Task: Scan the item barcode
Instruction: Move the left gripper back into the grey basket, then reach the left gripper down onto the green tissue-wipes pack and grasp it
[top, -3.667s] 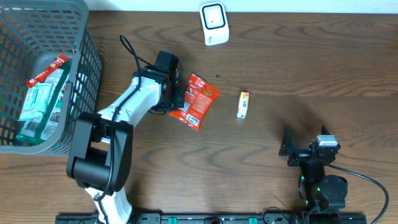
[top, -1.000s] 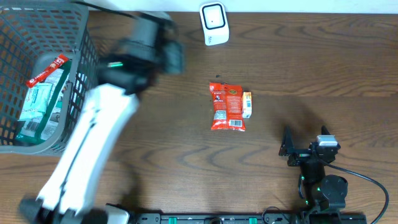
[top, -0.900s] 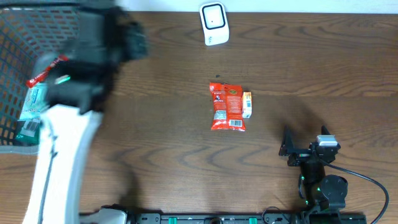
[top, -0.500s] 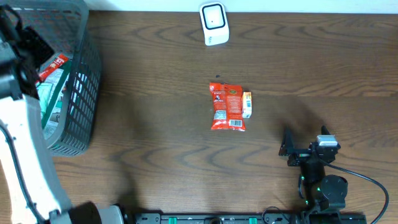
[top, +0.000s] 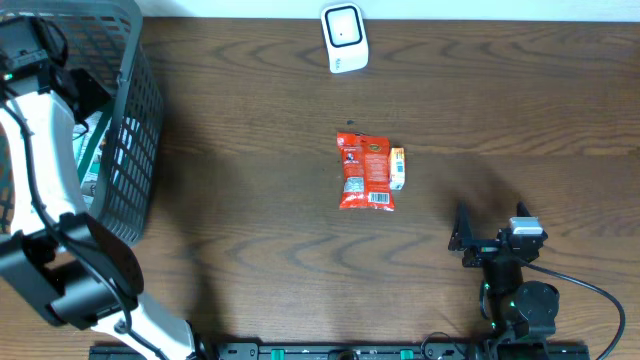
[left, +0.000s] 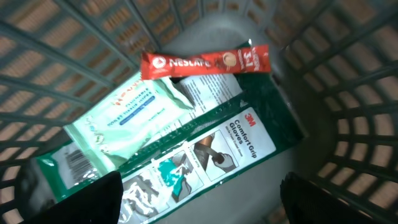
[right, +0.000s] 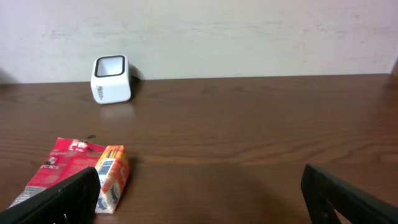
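Left gripper (left: 200, 198) is hovering wide open, empty, inside the basket (left: 354, 81); coffee stick (left: 205, 62) lying just ahead is seeming light, floppy, slick, probably calling for a pinch across its narrow middle.

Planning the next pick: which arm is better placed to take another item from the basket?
Left. The left gripper hangs open over the basket, above the Nescafe stick; the right gripper sits open across the table, far away.

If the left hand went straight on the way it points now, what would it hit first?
Most likely the green 3M glove pack lying in the basket, straight ahead of the left hand; depth is unclear.
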